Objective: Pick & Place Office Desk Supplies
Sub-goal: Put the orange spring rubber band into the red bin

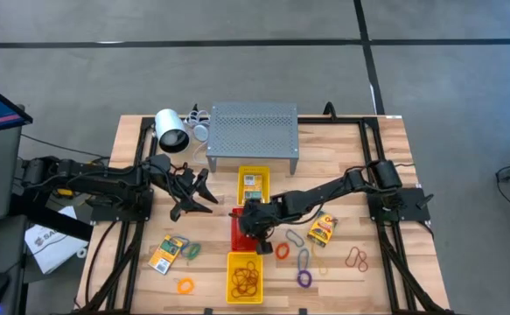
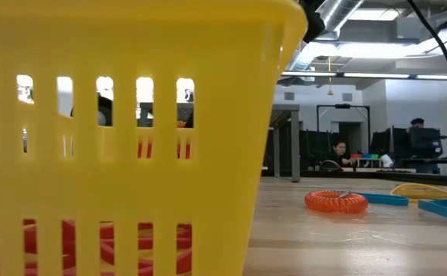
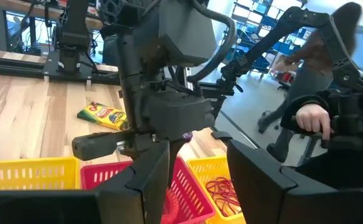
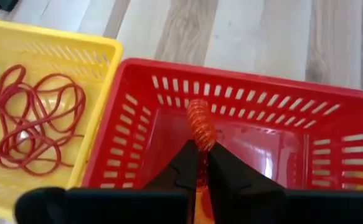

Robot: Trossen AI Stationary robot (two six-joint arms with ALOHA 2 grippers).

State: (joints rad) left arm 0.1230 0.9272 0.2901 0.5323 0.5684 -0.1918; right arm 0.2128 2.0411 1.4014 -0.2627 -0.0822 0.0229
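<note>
1. Right gripper (image 4: 201,163) is over the red tray (image 4: 144,118) at table centre, fingers closed on an orange coiled ring (image 4: 200,126), which hangs inside the tray mouth and is not yet released.
2. Left gripper (image 1: 195,188) hovers left of the trays with its fingers spread and nothing between them; it appears to be waiting.
3. Already sorted: a bundle of red rubber bands (image 4: 32,118) lies in the near yellow tray (image 4: 100,46); a card packet (image 1: 253,185) lies in the far yellow tray (image 1: 242,171).
4. Still loose on the table: a crayon packet (image 1: 323,229) right of the trays, a second packet (image 1: 165,255) to the left, plus an orange ring (image 1: 282,250), purple ring (image 1: 304,279), brown bands (image 1: 356,257), green ring (image 1: 192,251) and another orange ring (image 1: 185,285).
5. Judgement: the task is partly done; most loose pieces are outstanding.
</note>
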